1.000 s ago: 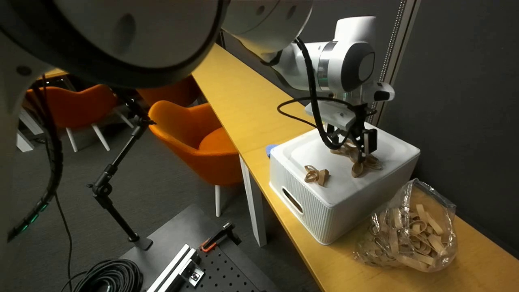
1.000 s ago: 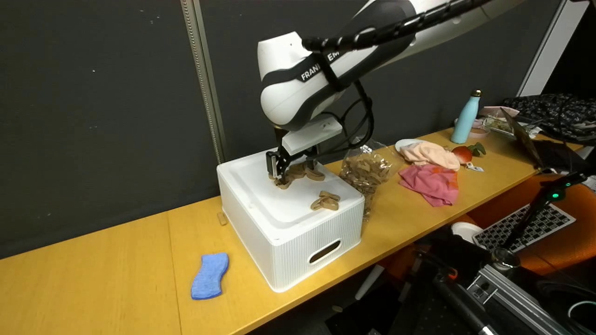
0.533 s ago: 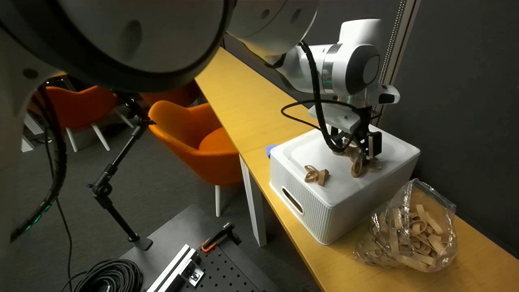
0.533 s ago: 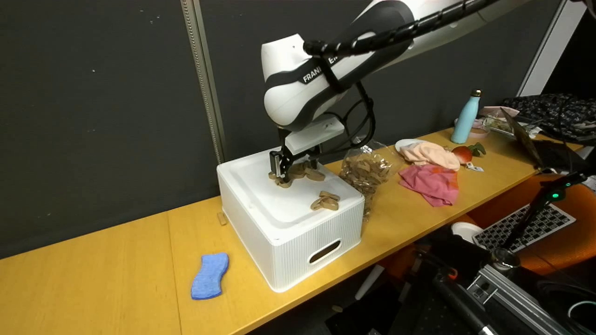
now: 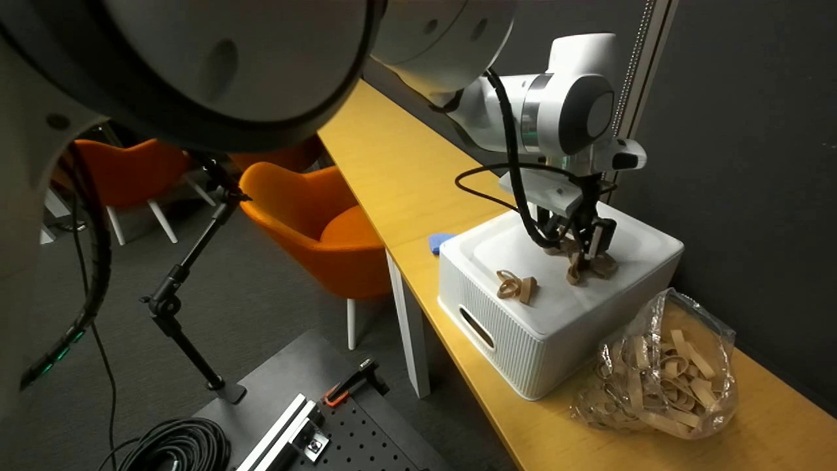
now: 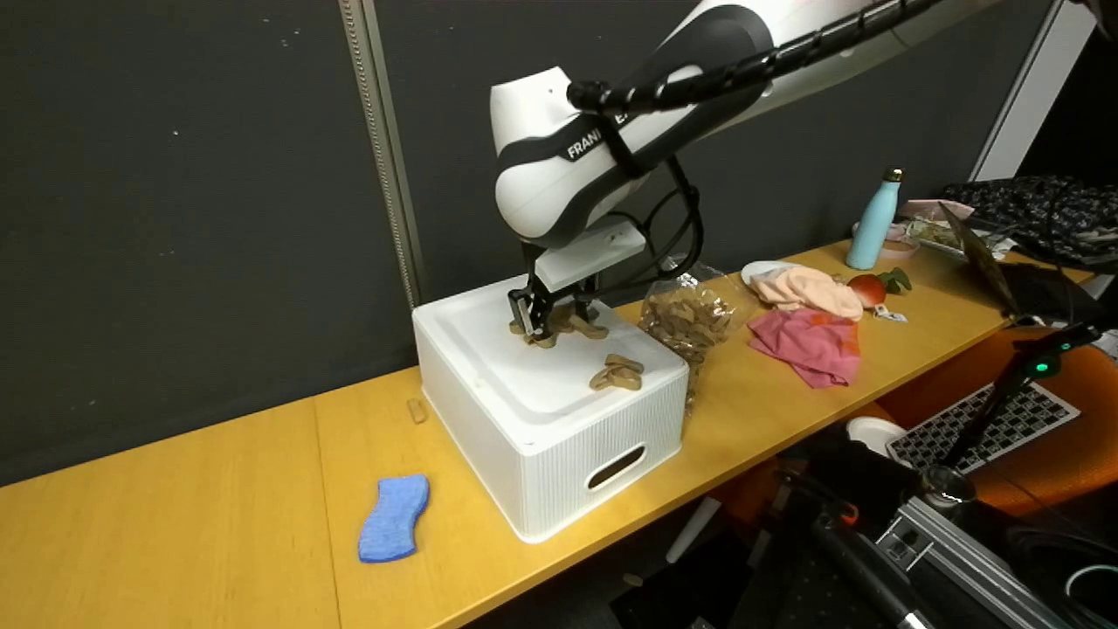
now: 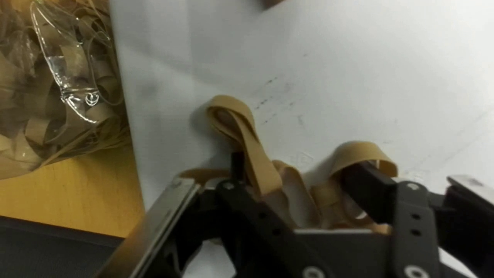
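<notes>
My gripper [image 5: 575, 245] is low over the lid of a white ribbed box [image 5: 503, 347], seen in both exterior views. In the wrist view its fingers [image 7: 299, 173] stand apart among a pile of flat tan bands [image 7: 262, 166]. Several bands lie between the fingers. One band loops around the tip of the finger at the right of that view. Another rests close against the other finger. Part of the pile is hidden behind the gripper; it also shows in an exterior view [image 6: 587, 328]. A smaller cluster of tan bands [image 5: 516, 288] lies near the box's handle end.
A clear bag full of tan bands [image 5: 680, 392] stands on the wooden table beside the box. A blue sponge [image 6: 393, 520] lies on the other side. Pink cloth [image 6: 808, 345], a bottle [image 6: 873, 223] and a laptop are farther along. A dark wall stands behind the box.
My gripper has barely moved and is still down at the pile. The white box has shifted slightly, with the bands on it.
</notes>
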Tool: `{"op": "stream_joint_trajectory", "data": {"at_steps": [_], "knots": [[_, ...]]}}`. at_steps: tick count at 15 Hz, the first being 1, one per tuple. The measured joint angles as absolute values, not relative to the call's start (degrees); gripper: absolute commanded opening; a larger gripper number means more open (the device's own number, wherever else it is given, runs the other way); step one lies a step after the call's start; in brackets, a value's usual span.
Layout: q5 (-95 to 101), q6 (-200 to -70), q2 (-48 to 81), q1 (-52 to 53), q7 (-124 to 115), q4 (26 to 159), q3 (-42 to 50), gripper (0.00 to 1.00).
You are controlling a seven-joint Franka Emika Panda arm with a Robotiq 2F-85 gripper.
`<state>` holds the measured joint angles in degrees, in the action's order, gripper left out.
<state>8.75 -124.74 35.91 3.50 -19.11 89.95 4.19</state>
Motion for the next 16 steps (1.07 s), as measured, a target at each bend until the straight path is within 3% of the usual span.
{"op": "stream_joint_trajectory", "data": {"at_steps": [5, 16], "knots": [[8.7, -124.7, 35.9, 3.5, -19.1, 89.7, 4.2, 0.0], [7.6, -122.3, 32.3, 3.3, -19.5, 89.4, 4.6, 0.02]]}}
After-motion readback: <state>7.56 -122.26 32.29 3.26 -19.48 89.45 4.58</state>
